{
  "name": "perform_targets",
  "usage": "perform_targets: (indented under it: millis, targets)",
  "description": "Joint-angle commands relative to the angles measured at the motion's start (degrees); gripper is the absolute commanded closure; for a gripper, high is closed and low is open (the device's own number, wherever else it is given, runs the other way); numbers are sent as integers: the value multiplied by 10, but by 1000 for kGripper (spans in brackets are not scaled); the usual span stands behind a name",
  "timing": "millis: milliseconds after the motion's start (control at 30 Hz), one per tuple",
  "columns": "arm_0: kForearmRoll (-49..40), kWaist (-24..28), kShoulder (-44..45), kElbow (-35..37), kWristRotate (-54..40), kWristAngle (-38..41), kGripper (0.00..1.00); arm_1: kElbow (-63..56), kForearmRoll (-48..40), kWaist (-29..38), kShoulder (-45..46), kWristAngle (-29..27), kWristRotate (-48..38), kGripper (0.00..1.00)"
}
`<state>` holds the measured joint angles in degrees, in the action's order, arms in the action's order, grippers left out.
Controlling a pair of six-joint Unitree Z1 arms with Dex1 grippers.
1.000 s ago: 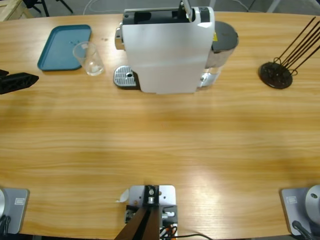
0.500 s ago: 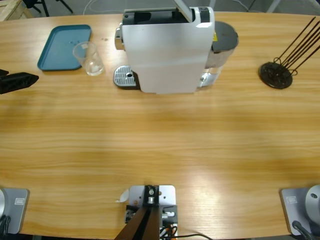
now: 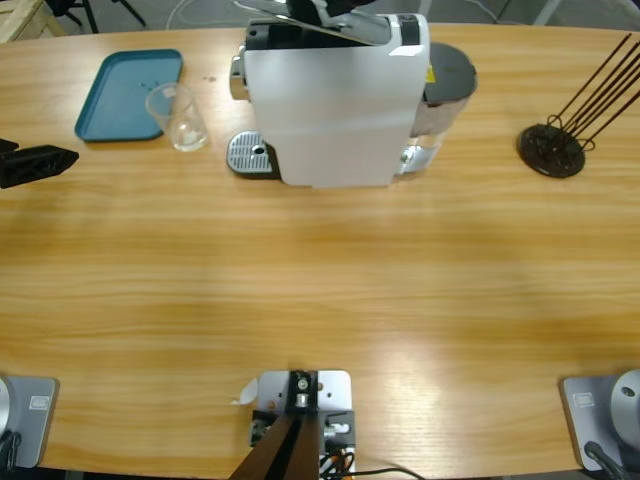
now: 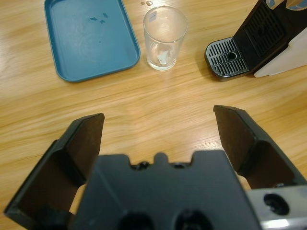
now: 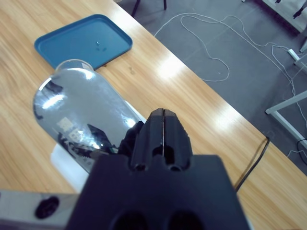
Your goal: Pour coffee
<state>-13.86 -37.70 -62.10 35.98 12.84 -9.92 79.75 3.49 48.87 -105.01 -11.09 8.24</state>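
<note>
Black left gripper jaws open above the wooden table — right gripper jaws closed over the white coffee machine's chrome lever.

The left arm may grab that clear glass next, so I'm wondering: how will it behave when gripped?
The glass looks thin-walled, so probably fragile and light. Its smooth sides may slip between the open left gripper pads. Standing tall and nearly empty, it could tip if nudged.

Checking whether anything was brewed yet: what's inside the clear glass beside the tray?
The glass looks almost empty, with only a pale reflection near its bottom. No coffee layer is clearly visible.
</note>
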Motion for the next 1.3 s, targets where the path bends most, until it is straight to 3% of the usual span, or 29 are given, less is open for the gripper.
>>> perform_targets:
  millis: [33,533,1067,1300]
  targets:
    - [5,4,-12,-20,-5,4,0,-104,-37,46,-73,25,-14,1000]
    - [4,5,-12,-20,-5,7,0,-186,-127,46,-90,27,-38,1000]
    - [2,4,-10,-21,-5,10,0,-220,-140,46,-105,39,-54,1000]
    - [2,4,-10,-21,-5,10,0,-212,-142,46,-54,-1,-52,1000]
